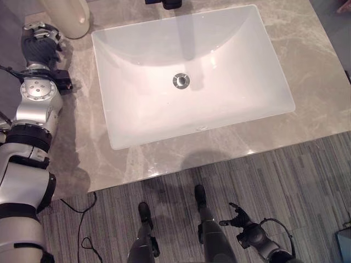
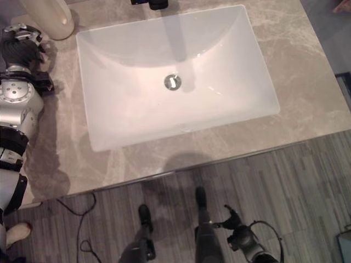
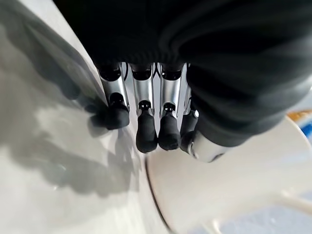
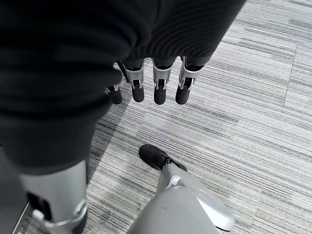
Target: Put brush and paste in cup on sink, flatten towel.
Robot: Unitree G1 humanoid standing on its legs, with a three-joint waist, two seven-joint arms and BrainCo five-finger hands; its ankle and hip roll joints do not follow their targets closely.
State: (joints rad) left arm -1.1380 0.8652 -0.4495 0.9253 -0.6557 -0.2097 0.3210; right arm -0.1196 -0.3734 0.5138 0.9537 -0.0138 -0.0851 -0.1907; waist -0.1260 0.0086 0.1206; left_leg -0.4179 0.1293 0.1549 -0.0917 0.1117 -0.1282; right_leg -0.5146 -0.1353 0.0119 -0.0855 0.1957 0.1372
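A tall cream cup [image 1: 66, 16] stands on the grey stone counter [image 1: 307, 60] at the far left corner, beside the white rectangular sink [image 1: 137, 109]. My left hand [image 1: 41, 44] hovers just in front of the cup, close to its base. In the left wrist view its fingers [image 3: 141, 92] are curled closed and hold nothing, with the cup's base [image 3: 234, 185] right beside their tips. My right hand [image 1: 247, 233] hangs low over the floor in front of the counter. Its fingers [image 4: 161, 83] are relaxed and empty.
A dark tap [image 1: 164, 3] sits at the back edge of the sink, above the metal drain [image 1: 181, 80]. The counter's front edge [image 1: 219, 161] runs across the middle of the view, with grey striped carpet [image 1: 307, 181] below it.
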